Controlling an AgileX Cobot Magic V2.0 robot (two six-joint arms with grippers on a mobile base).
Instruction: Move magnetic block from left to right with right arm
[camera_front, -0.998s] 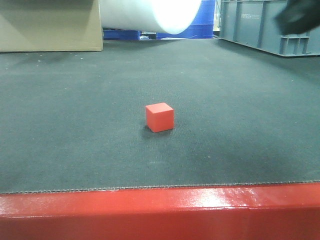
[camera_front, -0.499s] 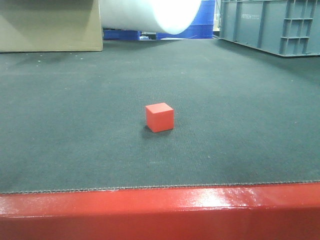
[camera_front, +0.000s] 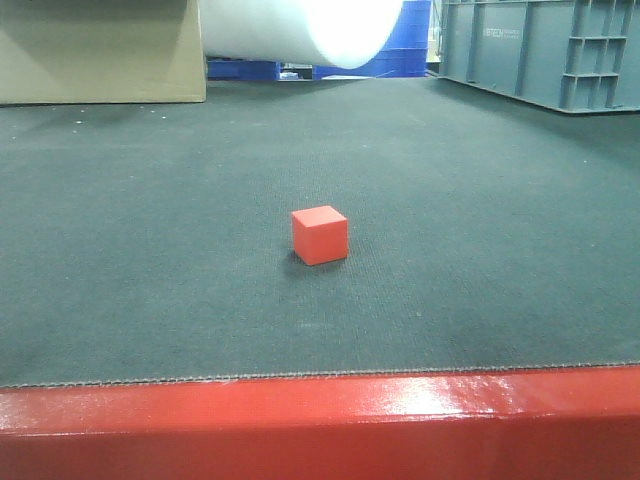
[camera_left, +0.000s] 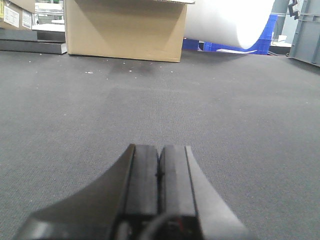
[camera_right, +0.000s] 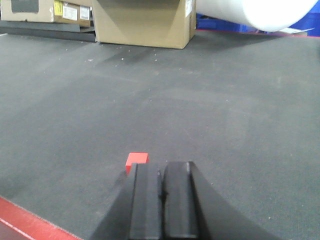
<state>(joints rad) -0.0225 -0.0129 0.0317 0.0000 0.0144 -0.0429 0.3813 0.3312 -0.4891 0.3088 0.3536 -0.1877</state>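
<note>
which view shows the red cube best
The exterior front view: the cube sits whole and unobstructed mid-mat. The right wrist view shows only its top and part of its front side behind the shut right tool. The left wrist view shows none of it.

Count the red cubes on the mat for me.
1. The magnetic block sits alone mid-mat in the front view; the right wrist view shows it just beyond the closed fingers. None elsewhere visible.

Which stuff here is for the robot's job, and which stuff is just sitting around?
For the job:
- magnetic block, alone on the dark mat
- right hand, shut, holding nothing

Just sitting around:
- cardboard box
- big white roll
- grey crate
- blue bins
- left hand, shut and empty
</note>
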